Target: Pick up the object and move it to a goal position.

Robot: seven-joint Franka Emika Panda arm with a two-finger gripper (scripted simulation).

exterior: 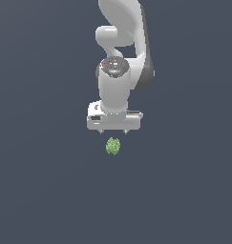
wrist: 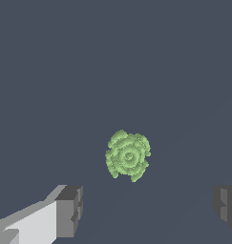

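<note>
Two dark fingertips point(wrist: 69, 209) of the claw point(exterior: 113, 131) stand wide apart and grip nothing — spread far beyond the object's width, which I judge is to let them pass down either side of it. The claw points straight down and hangs above the desk point(exterior: 41, 190), apart from the object point(exterior: 112, 146). That small light-green leafy lump lies on the desk just below the claw; the wrist view shows it between the fingertips but ahead of their line — so the claw looks short of centred.
</note>
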